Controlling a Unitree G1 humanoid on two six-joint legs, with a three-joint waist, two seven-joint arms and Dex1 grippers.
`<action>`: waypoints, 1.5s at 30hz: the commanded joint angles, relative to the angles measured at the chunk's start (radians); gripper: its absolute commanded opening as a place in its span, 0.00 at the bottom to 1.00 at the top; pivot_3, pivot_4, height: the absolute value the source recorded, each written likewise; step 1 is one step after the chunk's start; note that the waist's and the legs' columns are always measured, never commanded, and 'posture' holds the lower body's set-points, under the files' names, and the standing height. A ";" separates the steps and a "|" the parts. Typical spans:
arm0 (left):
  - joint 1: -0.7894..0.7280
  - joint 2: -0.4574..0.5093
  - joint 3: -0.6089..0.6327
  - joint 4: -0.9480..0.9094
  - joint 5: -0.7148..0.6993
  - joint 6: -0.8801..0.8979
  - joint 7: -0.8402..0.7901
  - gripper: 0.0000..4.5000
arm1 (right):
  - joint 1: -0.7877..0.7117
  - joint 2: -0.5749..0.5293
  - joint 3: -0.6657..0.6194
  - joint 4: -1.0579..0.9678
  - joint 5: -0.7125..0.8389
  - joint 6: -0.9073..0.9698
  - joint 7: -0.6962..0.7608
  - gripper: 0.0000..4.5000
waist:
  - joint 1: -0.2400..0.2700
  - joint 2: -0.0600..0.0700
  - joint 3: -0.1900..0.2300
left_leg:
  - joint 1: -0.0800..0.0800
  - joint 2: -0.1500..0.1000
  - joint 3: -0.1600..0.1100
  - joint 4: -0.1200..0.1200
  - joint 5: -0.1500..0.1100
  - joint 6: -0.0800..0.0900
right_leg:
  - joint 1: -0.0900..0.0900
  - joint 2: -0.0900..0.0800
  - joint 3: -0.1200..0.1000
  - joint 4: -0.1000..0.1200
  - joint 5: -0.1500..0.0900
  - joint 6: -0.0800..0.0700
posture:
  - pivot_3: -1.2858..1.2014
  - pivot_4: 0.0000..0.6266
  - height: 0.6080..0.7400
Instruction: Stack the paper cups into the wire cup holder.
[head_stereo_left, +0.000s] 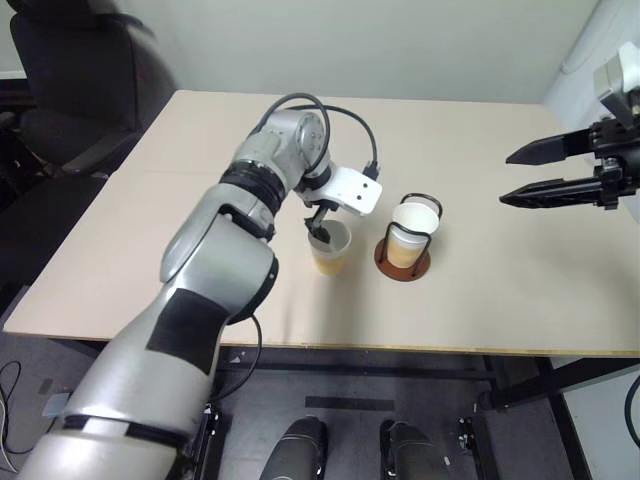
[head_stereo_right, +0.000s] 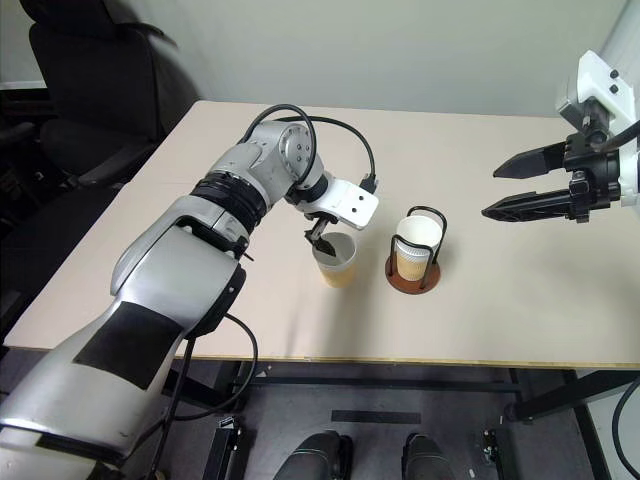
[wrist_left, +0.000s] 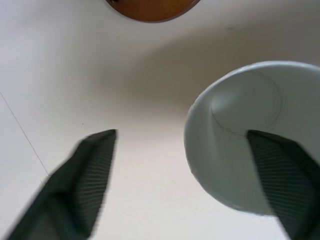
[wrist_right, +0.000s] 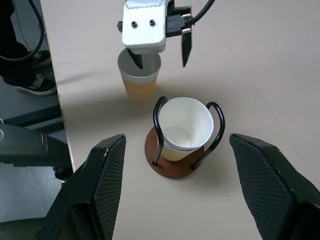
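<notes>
My left gripper (wrist_right: 161, 52) stands apart, one finger inside the loose cup (head_stereo_left: 330, 249), ready to pinch its rim. The holder (head_stereo_left: 404, 262), at its 3 o'clock, already has a cup (wrist_right: 186, 126). Right gripper (head_stereo_left: 527, 174) waits apart, clear.

Beige table (head_stereo_left: 200, 200); black office chair (head_stereo_left: 80, 80) beside.

A: Wire cup holder (wrist_right: 182, 150) mouth unobstructed from above; one cup (wrist_right: 186, 126) seated inside.
B: Obstacle?
A: Left gripper (wrist_right: 161, 56) straddling the loose cup's (wrist_right: 140, 80) rim, at the holder's nine o'clock. Table (head_stereo_left: 520, 290) bare toward three o'clock.
</notes>
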 joint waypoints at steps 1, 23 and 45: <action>-0.002 -0.003 -0.002 -0.008 0.007 -0.007 0.000 0.99 | -0.007 -0.025 -0.046 -0.018 0.012 -0.001 -0.005 0.74 | 0.000 0.000 0.000 | 0.000 0.000 0.000 0.000 0.000 0.000 | 0.000 0.000 0.000 0.000 0.000 0.000 | 0.52 0.24 1.00; -0.025 -0.014 0.026 -0.007 -0.018 0.034 -0.076 0.01 | 0.013 -0.062 -0.041 -0.017 0.020 0.002 0.011 0.74 | 0.001 0.000 0.000 | 0.000 0.000 0.000 0.000 0.000 0.000 | 0.001 0.000 0.000 0.000 0.000 0.001 | 0.52 0.24 1.00; -0.312 -0.052 0.194 -0.008 -0.137 0.163 -0.053 0.01 | -0.037 -0.075 -0.003 0.233 -0.105 -0.132 0.080 0.74 | -0.001 0.000 0.000 | -0.001 0.000 0.001 -0.001 -0.002 0.003 | 0.000 -0.002 0.000 -0.002 -0.003 -0.001 | 0.52 0.24 1.00</action>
